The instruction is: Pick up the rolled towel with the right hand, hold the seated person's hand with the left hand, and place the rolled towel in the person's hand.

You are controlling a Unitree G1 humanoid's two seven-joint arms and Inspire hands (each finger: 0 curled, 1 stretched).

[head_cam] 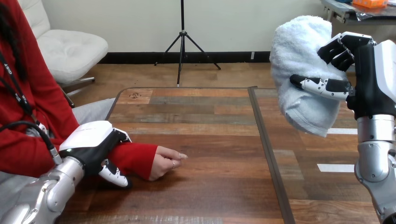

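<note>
My right hand (362,79) is raised at the right of the head view, its fingers and thumb curled round the rolled white towel (301,70), which stands roughly upright well above the table. At the lower left my left hand (95,144) lies over the person's red-sleeved forearm (135,158) near the wrist, with the thumb curled under the sleeve. The person's hand (166,163) rests on the wooden table (196,140), fingers loosely curled and pointing right.
A dark seam (268,154) runs front to back down the tabletop, right of the person's hand. White tape marks (334,167) lie on the right part. The person sits at the table's left side.
</note>
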